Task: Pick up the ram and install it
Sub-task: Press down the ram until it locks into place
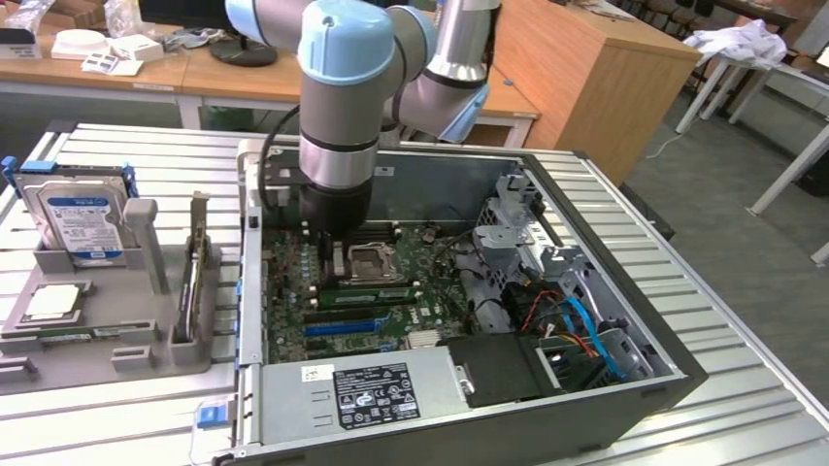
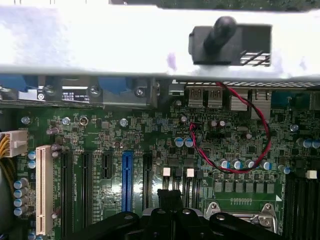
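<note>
**Item: ram.** A long, thin green circuit-board stick (image 1: 376, 290), judged to be the task's piece.
- Location: on edge in the memory slots of the green motherboard (image 2: 150, 135), inside the open grey computer case (image 1: 609, 209).
- Bearing: in the exterior view it lies at 6 o'clock of the square silver processor socket (image 1: 367, 260), running from 9 to 3 o'clock.
- Seating: whether it is fully seated cannot be told.

**Item: gripper.** A black two-finger tool (image 1: 332, 272) on the grey and pale-blue arm.
- Position: it reaches straight down into the case, at 9 o'clock of the socket and just beside the stick's near end.
- State: the fingers (image 2: 170, 200) are brought together, with nothing seen between them.
- Contact: whether the tips touch the stick cannot be told.

**Handling notes (judgement).**
- The stick should be light and stiff, and fragile under twist.
- It is best gripped across its thin faces near the middle of the upper edge, or pressed evenly along that edge.
- The lower contact edge and the small chips are best left untouched.
- Skewed pressure could jam it in the slot.

**Other stock.**
- A grey moulded parts tray (image 1: 143, 340) sits at 9 o'clock of the case.
- The tray holds a blue-labelled silver hard drive (image 1: 78, 218) standing upright.
- A square silver processor chip (image 1: 52, 303) lies at 6 o'clock of the drive.
</note>
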`<state>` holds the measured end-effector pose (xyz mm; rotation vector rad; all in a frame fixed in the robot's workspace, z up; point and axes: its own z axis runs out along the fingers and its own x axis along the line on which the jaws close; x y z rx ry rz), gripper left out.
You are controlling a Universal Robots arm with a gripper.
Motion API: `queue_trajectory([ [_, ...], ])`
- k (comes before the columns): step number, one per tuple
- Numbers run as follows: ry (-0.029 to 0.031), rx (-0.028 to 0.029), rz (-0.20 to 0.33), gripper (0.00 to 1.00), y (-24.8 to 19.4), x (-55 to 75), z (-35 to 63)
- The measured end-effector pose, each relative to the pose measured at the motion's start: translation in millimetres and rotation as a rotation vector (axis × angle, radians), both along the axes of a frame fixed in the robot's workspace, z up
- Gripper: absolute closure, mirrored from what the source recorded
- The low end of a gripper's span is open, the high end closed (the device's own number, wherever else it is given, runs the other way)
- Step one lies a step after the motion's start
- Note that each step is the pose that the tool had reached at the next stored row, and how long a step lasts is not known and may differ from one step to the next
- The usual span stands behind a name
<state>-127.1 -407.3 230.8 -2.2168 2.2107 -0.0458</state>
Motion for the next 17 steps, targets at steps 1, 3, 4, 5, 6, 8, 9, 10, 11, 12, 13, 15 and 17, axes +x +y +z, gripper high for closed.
queue_trajectory([
  [1, -0.0006, 0.0, 0.0, 0.89, 0.0, 0.0, -1.8],
  [3, -0.0014, -0.0004, 0.0, 0.89, -0.1, -0.1, -5.1],
  [4, -0.0016, -0.0004, 0.0, 0.89, -0.1, -0.1, -5.5],
  [5, -0.0016, -0.0004, 0.0, 0.89, -0.1, -0.1, -5.5],
  [6, -0.0017, -0.0003, 0.0, 0.89, -0.1, -0.1, -5.5],
  [8, -0.0019, 0.0, 0.0, 0.89, 0.0, 0.0, -5.9],
  [9, -0.0022, 0.0, 0.0, 0.89, 0.0, 0.0, -6.6],
  [10, -0.0025, -0.0001, 0.0, 0.89, -0.1, 0.0, -7.5],
  [11, -0.0029, 0.0, 0.0, 0.89, -0.1, 0.0, -8.2],
  [12, -0.0028, -0.0001, 0.0, 0.89, -0.1, 0.0, -8.2],
  [13, -0.0028, -0.0001, 0.0, 0.89, -0.1, 0.0, -8.2],
  [15, -0.0032, 0.0004, 0.0, 0.89, 0.0, 0.1, -3.1],
  [17, -0.0029, 0.0001, 0.0, 0.89, -0.1, 0.0, 4.9],
])
